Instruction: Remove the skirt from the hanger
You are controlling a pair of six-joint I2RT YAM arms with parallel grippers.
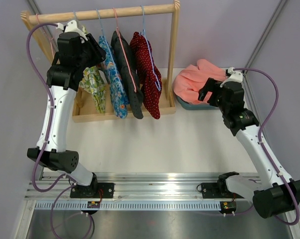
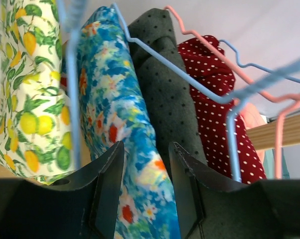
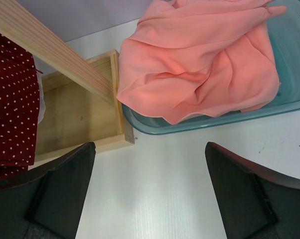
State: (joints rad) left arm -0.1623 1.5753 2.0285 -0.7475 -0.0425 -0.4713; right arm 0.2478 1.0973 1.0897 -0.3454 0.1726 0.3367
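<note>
- The left gripper (image 2: 146,191) has its fingers (image 2: 107,184) narrow around the blue floral skirt (image 2: 117,119) on the rack (image 1: 140,10).
- The right gripper (image 3: 150,191) hovers over the desk (image 3: 155,199), fingers wide, holding nothing.

A: Rack (image 1: 173,47) — pale unfinished wood, matt grain. Hangers (image 2: 190,79) — thin coated wire, smooth.

B: Floral skirt (image 2: 125,124) soft woven cloth; pink garment (image 3: 200,64) smoother, faint sheen. Bin (image 3: 289,59) glossy teal plastic.

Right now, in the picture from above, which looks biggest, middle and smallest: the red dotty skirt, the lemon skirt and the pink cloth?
1. Pink cloth and red polka-dot skirt: they look about alike, so no clear winner.
2. Lemon-print skirt: smallest, though the left arm hides part of it.
</note>
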